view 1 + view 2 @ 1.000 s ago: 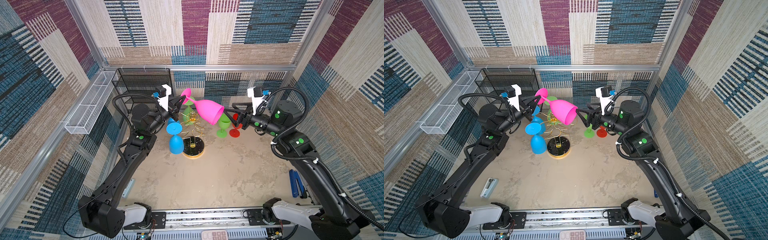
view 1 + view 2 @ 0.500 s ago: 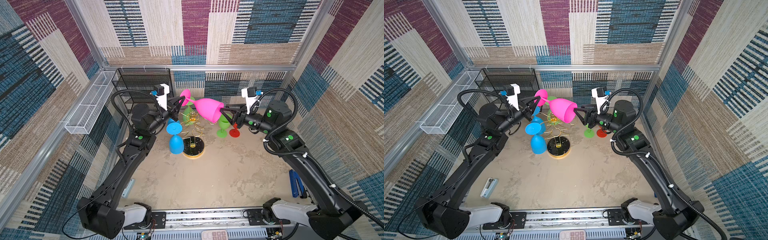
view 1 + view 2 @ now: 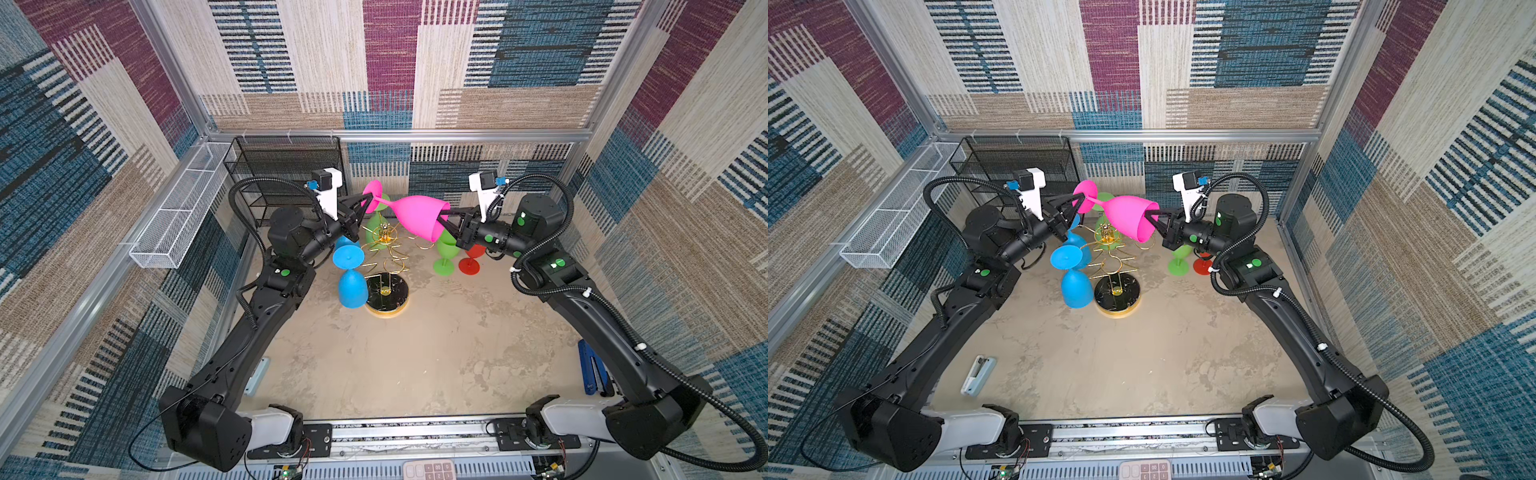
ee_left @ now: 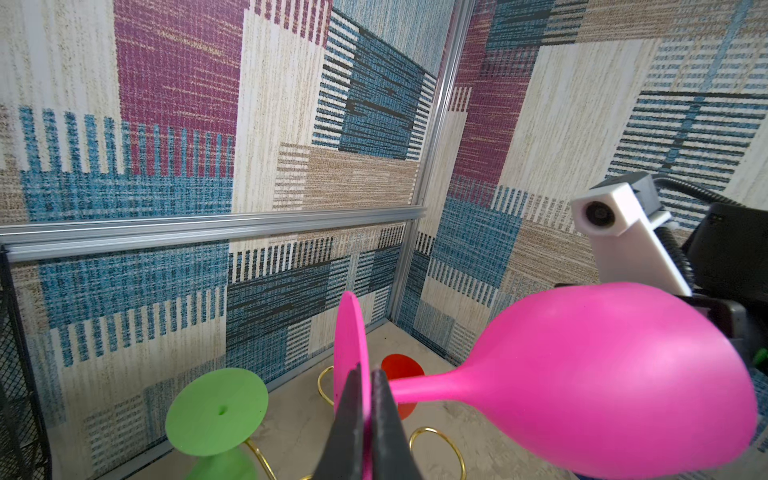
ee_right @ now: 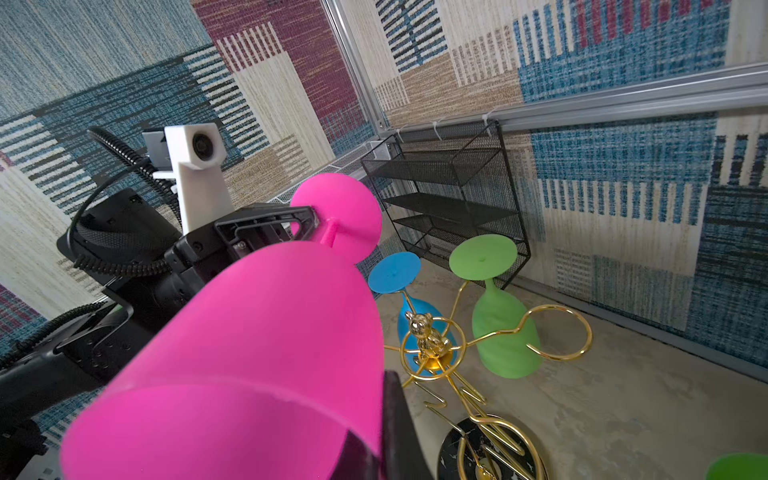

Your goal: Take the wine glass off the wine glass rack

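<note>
Nearest you, the bench (image 3: 415,365) carries the wine glass rack (image 3: 386,293), with a blue glass (image 3: 352,291) hanging bowl-down from a ring on its left. Above the rack you hold the pink wine glass (image 3: 415,216) sideways in the air, clear of the rings. Your left hand (image 4: 365,386) is clamped on the edge of its foot. Your right hand (image 3: 441,219) is closed on the bowl's rim. Beyond stand a green glass (image 3: 445,257) and a red glass (image 3: 471,259); farthest back is the black mesh shelf (image 3: 286,174).
</note>
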